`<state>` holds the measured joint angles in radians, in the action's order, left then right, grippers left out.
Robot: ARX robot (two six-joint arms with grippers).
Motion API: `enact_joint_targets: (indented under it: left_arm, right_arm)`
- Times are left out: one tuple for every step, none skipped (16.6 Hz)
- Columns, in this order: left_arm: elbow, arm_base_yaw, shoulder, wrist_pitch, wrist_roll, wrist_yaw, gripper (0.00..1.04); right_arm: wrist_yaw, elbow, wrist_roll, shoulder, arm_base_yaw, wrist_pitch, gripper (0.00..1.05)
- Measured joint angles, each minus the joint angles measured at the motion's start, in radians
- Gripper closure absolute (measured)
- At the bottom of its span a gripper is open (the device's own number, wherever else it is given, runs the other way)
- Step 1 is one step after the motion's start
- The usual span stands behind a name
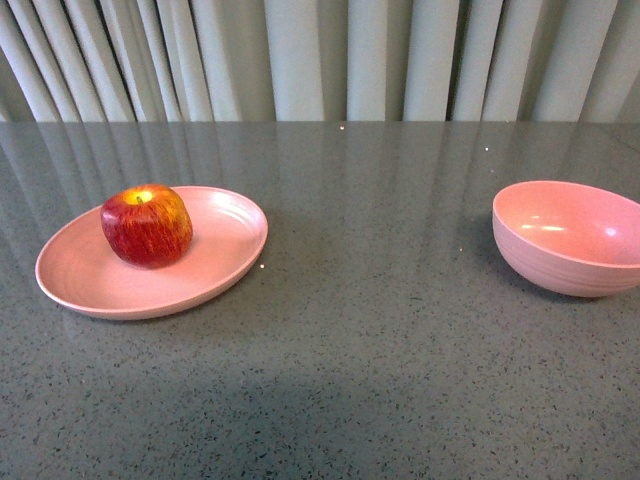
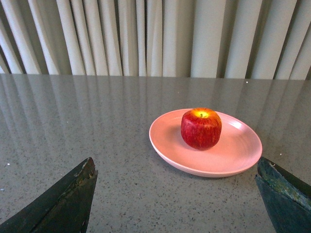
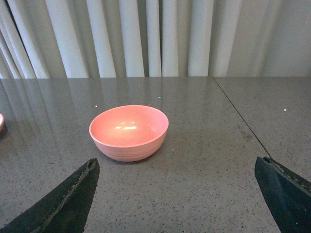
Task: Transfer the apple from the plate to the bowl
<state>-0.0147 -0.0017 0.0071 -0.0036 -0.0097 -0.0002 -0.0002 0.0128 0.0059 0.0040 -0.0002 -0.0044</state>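
The apple (image 1: 146,225) sits on the plate (image 1: 80,280) (the bowl (image 1: 560,265) is well apart from it). Your left gripper (image 2: 176,165) and right gripper (image 3: 176,162) are spread wide; if you pinch off-centre, the round apple may roll away.

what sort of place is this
Probably a staged test setup: grey speckled table, pale curtains behind, with an apple on a pink plate and a pink bowl.

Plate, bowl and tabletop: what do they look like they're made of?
Plate: likely matte pink plastic, judging by its soft, dull sheen and faint moulded ridges. Bowl: seemingly the same pink plastic, with faint rings on its wall and soft highlights inside. Table: grey speckled, polished stone or laminate; it mirrors the curtain.
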Motion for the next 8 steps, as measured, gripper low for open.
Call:
enact_joint_targets:
  left_arm:
    - [0.0, 0.0, 0.0, 0.0, 0.0, 0.0, 0.07]
    - [0.0, 0.0, 0.0, 0.0, 0.0, 0.0, 0.07]
    - [0.0, 0.0, 0.0, 0.0, 0.0, 0.0, 0.07]
    - [0.0, 0.0, 0.0, 0.0, 0.0, 0.0, 0.07]
    - [0.0, 0.0, 0.0, 0.0, 0.0, 0.0, 0.07]
    - [0.0, 0.0, 0.0, 0.0, 0.0, 0.0, 0.07]
    - [0.0, 0.0, 0.0, 0.0, 0.0, 0.0, 0.07]
    - [0.0, 0.0, 0.0, 0.0, 0.0, 0.0, 0.07]
  right_arm:
    - [0.0, 0.0, 0.0, 0.0, 0.0, 0.0, 0.07]
    - [0.0, 0.0, 0.0, 0.0, 0.0, 0.0, 0.07]
    - [0.0, 0.0, 0.0, 0.0, 0.0, 0.0, 0.07]
    - [0.0, 0.0, 0.0, 0.0, 0.0, 0.0, 0.07]
    - [0.0, 0.0, 0.0, 0.0, 0.0, 0.0, 0.07]
    - [0.0, 0.0, 0.0, 0.0, 0.0, 0.0, 0.07]
    - [0.0, 0.0, 0.0, 0.0, 0.0, 0.0, 0.07]
    - [0.0, 0.0, 0.0, 0.0, 0.0, 0.0, 0.07]
